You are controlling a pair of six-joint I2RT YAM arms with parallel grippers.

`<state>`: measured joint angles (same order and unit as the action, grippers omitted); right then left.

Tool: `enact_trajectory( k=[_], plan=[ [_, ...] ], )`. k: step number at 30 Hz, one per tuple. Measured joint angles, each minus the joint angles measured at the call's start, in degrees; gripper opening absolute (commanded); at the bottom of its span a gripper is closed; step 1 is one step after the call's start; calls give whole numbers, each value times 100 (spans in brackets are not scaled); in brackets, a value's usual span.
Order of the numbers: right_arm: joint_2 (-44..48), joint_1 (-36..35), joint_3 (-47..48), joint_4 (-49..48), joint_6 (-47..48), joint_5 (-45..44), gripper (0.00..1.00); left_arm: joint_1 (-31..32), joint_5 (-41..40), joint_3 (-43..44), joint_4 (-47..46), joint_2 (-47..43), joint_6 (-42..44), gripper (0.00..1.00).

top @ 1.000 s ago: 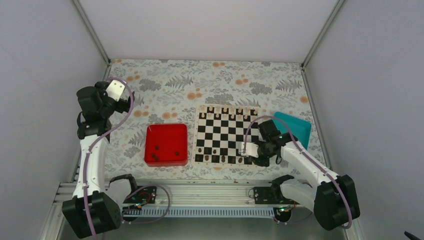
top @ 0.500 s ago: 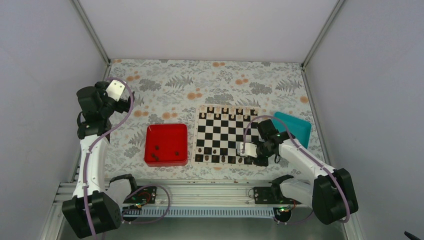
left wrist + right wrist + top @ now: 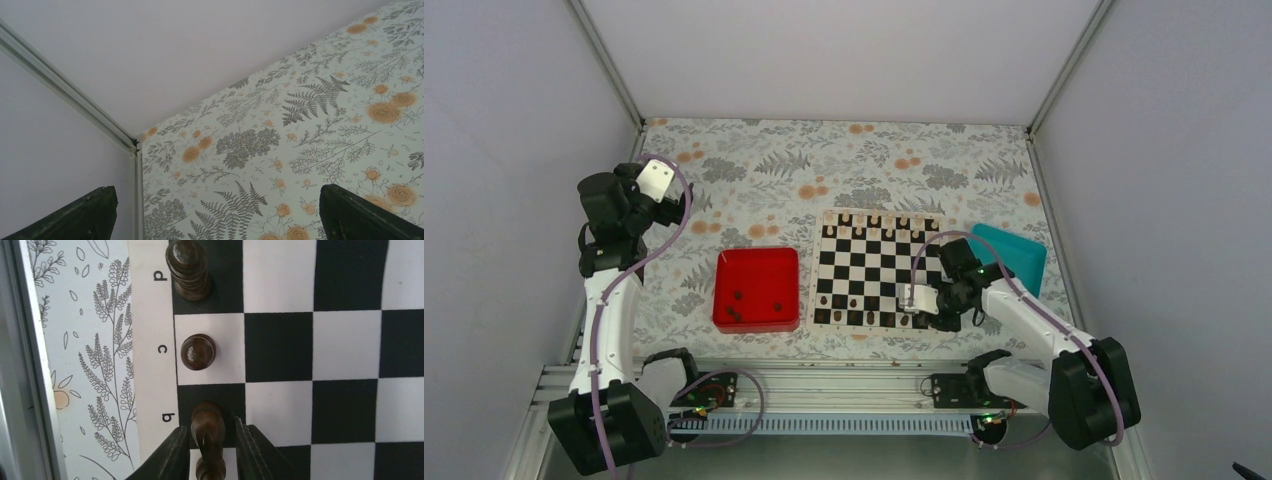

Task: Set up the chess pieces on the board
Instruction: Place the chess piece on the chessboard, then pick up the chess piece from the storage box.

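The board of black and cream squares lies at centre right. My right gripper is low over its near right corner. In the right wrist view a dark chess piece stands on the black square marked b. The right gripper straddles it, open, with a thin gap on each side. Two more dark pieces stand on the squares marked c and d. Other dark pieces stand along the near rows. My left gripper is raised at the far left, wide open and holding nothing.
A red tray left of the board holds four dark pieces. A teal tray lies to the right of the board, behind the right arm. Pale-topped pieces line the board's far edge. Walls close in the table.
The right arm stayed over the board's near edge, and its jaws have eased apart from the piece. The left arm has not moved.
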<state>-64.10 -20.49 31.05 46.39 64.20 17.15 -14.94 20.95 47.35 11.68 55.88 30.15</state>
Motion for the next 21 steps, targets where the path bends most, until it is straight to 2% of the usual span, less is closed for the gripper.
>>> enact_trajectory(
  k=[4, 11, 13, 16, 21],
  plan=[
    [221, 0, 39, 129, 20, -105, 38, 0, 2, 0, 0, 0, 0, 100],
    [313, -2, 898, 776, 26, -136, 43, 0, 2, 0, 0, 0, 2, 100],
    [225, -26, 1436, 964, -15, -85, 45, 0, 7, 0, 0, 0, 0, 100],
    [-184, -264, 2511, 1029, -205, 20, 42, 0, 11, 2, 0, 2, -2, 100],
    [-1572, -1266, 4518, 826, -868, 144, 38, 7, 20, 63, -2, 87, 2, 100]
  ],
)
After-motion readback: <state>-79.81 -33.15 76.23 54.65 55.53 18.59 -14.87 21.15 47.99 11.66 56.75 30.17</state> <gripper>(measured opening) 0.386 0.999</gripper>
